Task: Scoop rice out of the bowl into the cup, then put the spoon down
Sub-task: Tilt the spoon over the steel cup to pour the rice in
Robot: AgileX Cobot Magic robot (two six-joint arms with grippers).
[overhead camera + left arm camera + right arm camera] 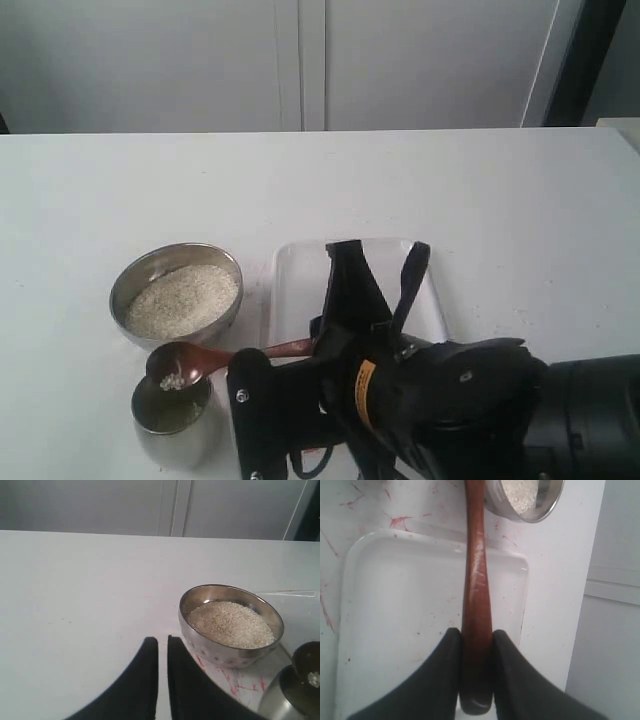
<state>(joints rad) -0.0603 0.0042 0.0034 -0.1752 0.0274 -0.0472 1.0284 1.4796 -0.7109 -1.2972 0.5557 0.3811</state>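
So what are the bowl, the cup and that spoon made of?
The bowl and cup look like polished steel: silvery, with mirror-like reflections on their walls. The spoon seems to be wood, reddish-brown with a smooth, slightly glossy finish and fine scratches along its handle. A varnish is likely, though I can't be sure.

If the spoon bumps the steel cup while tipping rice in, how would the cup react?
Probably slides or tips easily: the cup looks small and nearly empty, so light. Its polished steel on the smooth white table suggests little grip. The spoon, clamped in the right gripper, hangs over its rim, so contact seems plausible.
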